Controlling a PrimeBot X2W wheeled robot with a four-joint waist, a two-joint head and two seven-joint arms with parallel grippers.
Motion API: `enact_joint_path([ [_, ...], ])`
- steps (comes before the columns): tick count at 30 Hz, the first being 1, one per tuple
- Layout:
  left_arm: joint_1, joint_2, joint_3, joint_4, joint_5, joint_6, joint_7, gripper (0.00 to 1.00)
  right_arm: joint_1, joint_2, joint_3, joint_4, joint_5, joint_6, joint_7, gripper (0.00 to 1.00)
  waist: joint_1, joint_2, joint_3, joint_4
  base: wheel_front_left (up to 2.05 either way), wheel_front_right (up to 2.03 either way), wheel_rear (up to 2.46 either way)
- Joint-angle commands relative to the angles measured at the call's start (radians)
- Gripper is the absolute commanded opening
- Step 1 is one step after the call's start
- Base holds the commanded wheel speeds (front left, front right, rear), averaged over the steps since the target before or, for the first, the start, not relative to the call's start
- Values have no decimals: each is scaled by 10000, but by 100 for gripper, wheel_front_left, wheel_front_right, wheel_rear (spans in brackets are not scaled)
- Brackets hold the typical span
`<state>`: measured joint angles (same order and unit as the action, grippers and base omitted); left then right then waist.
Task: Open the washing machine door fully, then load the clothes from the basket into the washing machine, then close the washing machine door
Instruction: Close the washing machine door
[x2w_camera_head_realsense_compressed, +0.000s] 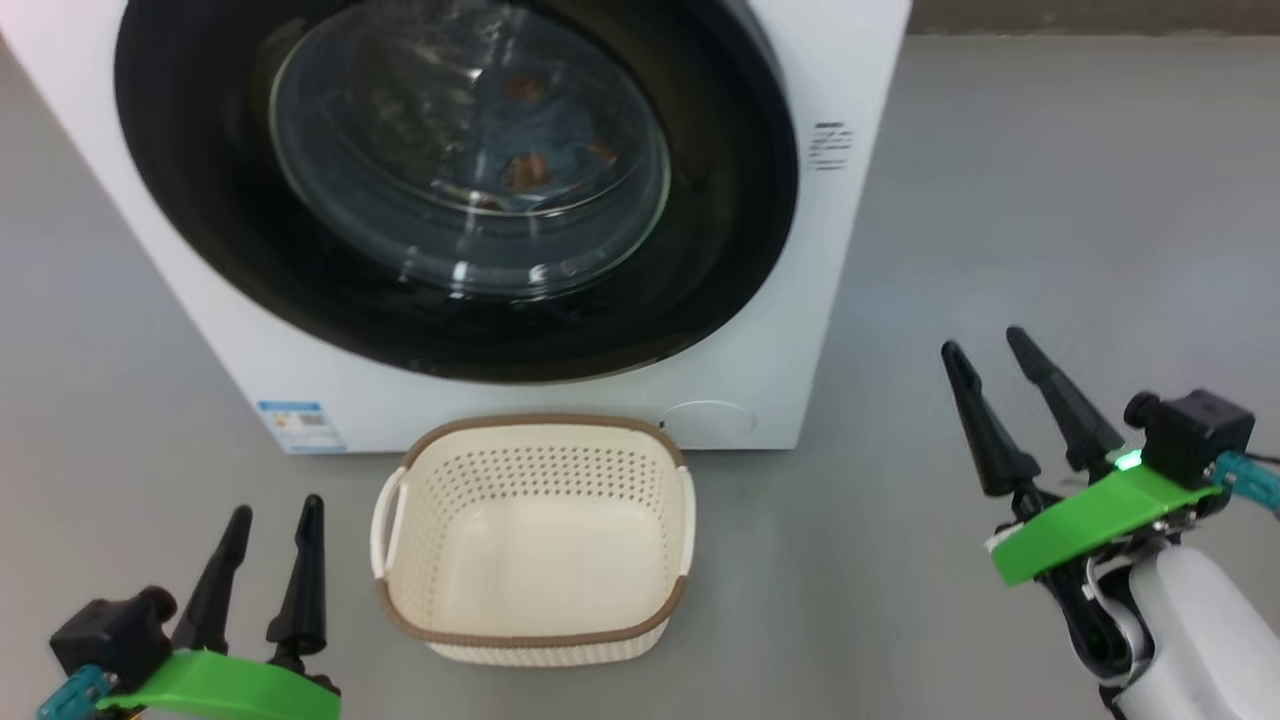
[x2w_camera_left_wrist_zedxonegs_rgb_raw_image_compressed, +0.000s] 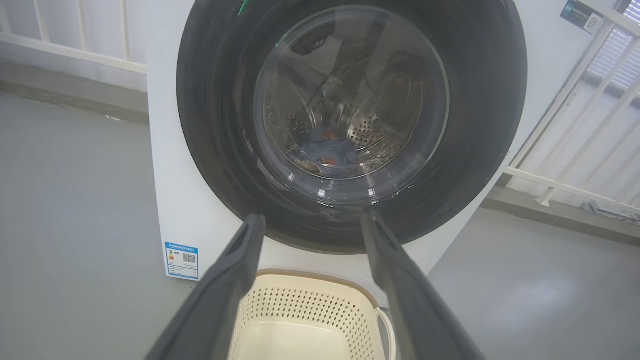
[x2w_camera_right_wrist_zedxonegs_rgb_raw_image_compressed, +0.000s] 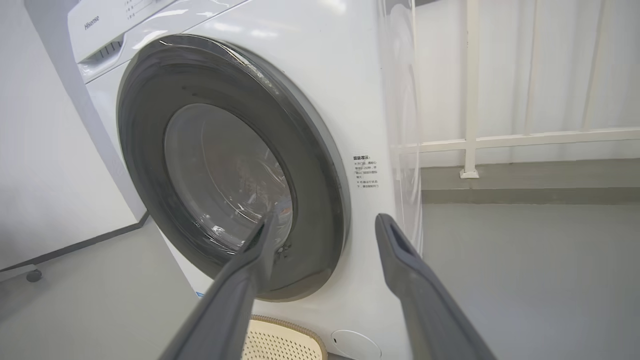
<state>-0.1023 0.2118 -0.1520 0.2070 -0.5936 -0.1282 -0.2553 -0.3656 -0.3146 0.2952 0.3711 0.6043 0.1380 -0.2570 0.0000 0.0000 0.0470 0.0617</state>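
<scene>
Behind the bulging glass of the washing machine door, the clothes lie at the bottom of the steel drum. They form a light blue heap with orange-brown prints, dimmed by reflections; a cream piece I cannot make out. On the grey floor, just in front of the washing machine, stands the basket, with nothing in it. From that, loading looks done. The door seems shut too: in the right wrist view its wide glossy black rim sits flush against the white front, with no gap showing. Whether the latch has caught I cannot tell. So the task looks finished or all but finished, with at most a check of the door left. The left claw, low beside the basket's left handle, has its two dark fingers apart and holds nothing. The right claw, well off to the basket's right over bare floor, is likewise spread and empty. Neither touches door or basket.
</scene>
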Motion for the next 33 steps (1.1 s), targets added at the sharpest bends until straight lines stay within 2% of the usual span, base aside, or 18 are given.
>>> enact_joint_path([
  [1,-114,287,439,-226,12,-23,-65,100,141,-19,102,-353,72,-73,-48,100,0,0,-475,-603,0,0,0],
  [13,105,90,531,-421,-34,-24,-65,100,1657,362,-402,-847,-137,-73,-48,100,0,0,-806,-1121,0,0,0],
  [20,267,-133,772,-810,288,-24,-65,100,2178,550,-915,-915,-463,-73,-48,100,0,0,-868,-1162,0,0,0],
  [33,350,-215,915,-466,513,-25,-65,100,2258,648,-1024,-964,-828,-73,-48,100,0,0,-856,-978,0,0,0],
])
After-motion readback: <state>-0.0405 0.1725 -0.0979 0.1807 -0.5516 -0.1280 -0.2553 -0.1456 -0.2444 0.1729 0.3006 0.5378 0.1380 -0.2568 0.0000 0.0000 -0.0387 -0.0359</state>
